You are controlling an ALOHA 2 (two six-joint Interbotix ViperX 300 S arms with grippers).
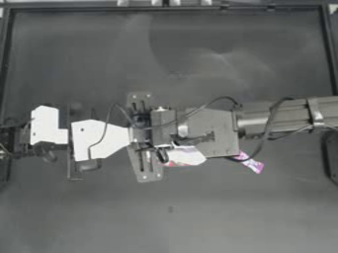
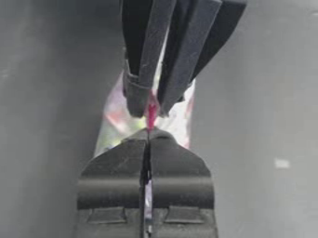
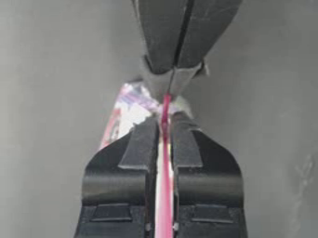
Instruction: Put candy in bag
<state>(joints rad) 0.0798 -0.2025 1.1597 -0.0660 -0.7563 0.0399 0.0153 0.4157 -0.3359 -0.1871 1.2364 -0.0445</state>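
My two dark grey, near-black grippers, left (image 2: 149, 135) and right (image 3: 164, 118), frame a bright pink seal strip (image 3: 164, 186) on the clear bag (image 1: 185, 156), whose see-through plastic shows white and pink inside. On the dark grey table (image 1: 198, 212) lies the candy (image 1: 250, 162), its wrapper pink and white. My left arm (image 1: 96, 140) carries plain white panels; my right arm (image 1: 290, 116) is dark grey metal strung with black cable.
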